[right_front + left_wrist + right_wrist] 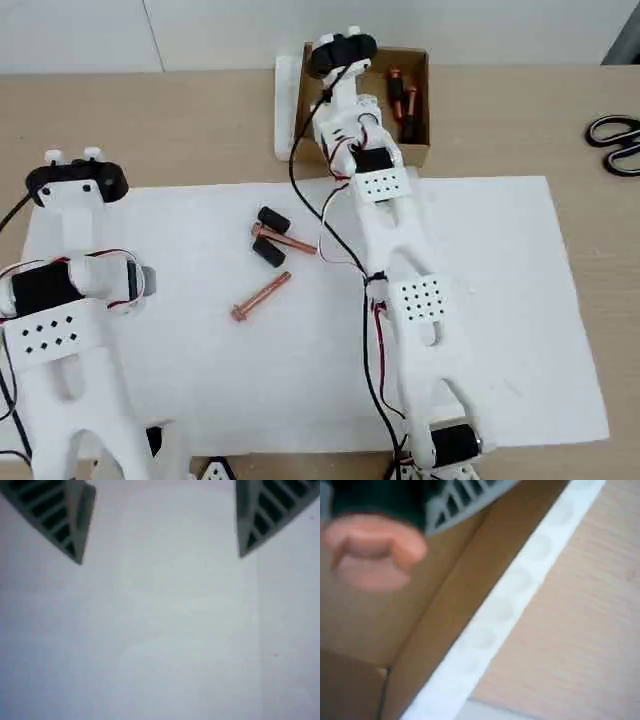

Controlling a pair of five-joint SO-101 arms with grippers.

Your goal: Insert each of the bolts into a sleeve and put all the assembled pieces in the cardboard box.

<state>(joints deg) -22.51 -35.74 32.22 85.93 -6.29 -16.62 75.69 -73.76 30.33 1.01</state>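
Left jaws spread apart above white sheet [175, 630]; right jaws, state untellable, inside cardboard box [416, 152] beside two sleeved bolts [410, 102].

Scissors [615, 143] on the table [150, 120], near the white sheet [480, 230].

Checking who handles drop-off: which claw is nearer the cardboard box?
Right. The right claw is over the cardboard box, on the side toward the left arm. The left claw is far off, over the far corner of the white mat.
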